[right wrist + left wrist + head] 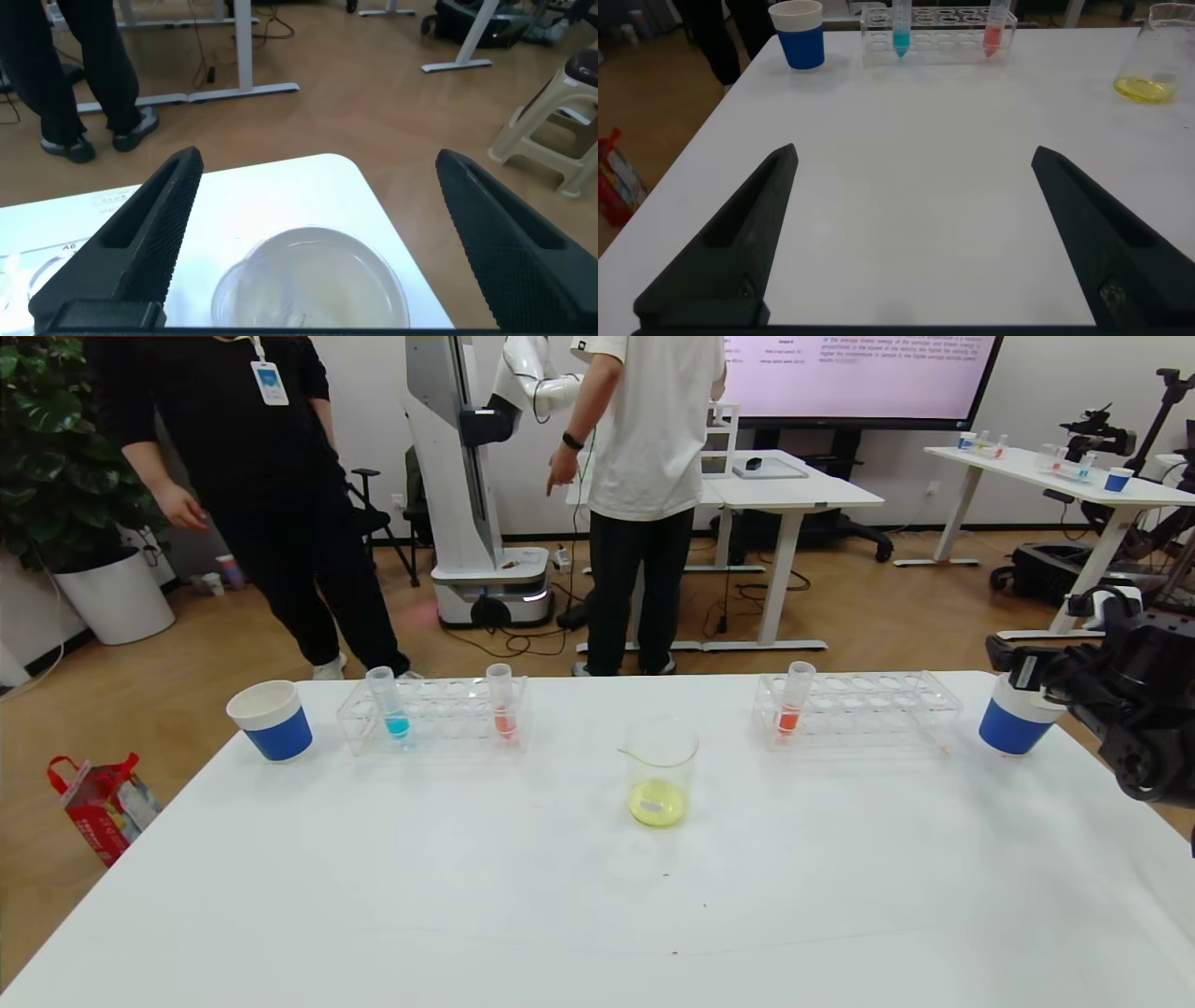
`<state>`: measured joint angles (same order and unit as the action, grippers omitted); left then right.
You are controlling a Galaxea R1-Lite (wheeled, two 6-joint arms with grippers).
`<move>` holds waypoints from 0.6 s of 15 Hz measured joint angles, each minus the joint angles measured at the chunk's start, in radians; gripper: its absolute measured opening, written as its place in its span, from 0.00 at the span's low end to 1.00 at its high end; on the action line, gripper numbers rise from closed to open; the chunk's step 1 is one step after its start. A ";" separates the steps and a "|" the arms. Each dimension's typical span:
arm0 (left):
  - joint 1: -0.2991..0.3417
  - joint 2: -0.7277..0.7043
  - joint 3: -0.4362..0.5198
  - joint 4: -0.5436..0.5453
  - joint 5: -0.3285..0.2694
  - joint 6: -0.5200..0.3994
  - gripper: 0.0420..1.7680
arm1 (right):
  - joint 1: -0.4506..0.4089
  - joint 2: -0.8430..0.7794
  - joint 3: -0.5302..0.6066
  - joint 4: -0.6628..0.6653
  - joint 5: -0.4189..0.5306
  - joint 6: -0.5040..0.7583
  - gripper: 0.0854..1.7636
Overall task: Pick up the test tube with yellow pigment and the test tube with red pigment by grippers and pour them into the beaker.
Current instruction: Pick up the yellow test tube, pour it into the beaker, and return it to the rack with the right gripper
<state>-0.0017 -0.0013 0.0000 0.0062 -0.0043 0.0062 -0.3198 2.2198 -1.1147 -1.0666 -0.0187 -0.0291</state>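
The beaker (660,770) stands mid-table with yellow liquid at its bottom, and shows too in the left wrist view as the beaker (1150,56). The test tube with red pigment (502,702) stands upright in the left rack (434,714), seen from the left wrist as the red tube (994,28). My right gripper (1019,668) hangs open right above the right blue paper cup (1013,721); between the fingers of the right gripper (318,157) I look into the cup (313,285), where a faint clear shape lies. The test tube with yellow pigment is not clearly visible. My left gripper (913,151) is open over bare table.
A blue-liquid tube (387,702) shares the left rack. An orange-red tube (794,700) stands in the right rack (859,709). A second blue cup (271,719) sits far left. Two people and a white robot stand beyond the table's far edge.
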 joint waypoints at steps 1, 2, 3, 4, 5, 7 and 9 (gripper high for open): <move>0.000 0.000 0.000 0.000 0.000 0.000 0.99 | 0.004 -0.002 0.001 -0.010 0.004 0.000 0.98; 0.000 0.000 0.000 0.000 0.000 0.000 0.99 | 0.011 -0.006 0.000 -0.023 0.008 -0.001 0.98; 0.000 0.000 0.000 0.000 0.000 0.000 0.99 | 0.026 -0.016 -0.003 -0.028 0.009 -0.001 0.98; 0.000 0.000 0.000 0.000 0.000 0.000 0.99 | 0.049 -0.028 -0.007 -0.028 0.010 -0.002 0.98; 0.000 0.000 0.000 0.000 0.000 0.000 0.99 | 0.082 -0.044 -0.013 -0.025 0.010 -0.002 0.98; 0.000 0.000 0.000 0.000 0.000 0.000 0.99 | 0.161 -0.078 -0.021 -0.009 0.006 -0.002 0.98; 0.000 0.000 0.000 0.000 0.000 0.000 0.99 | 0.260 -0.116 -0.024 0.016 -0.004 -0.003 0.98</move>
<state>-0.0013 -0.0013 0.0000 0.0057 -0.0047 0.0057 -0.0600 2.1043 -1.1391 -1.0502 -0.0230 -0.0317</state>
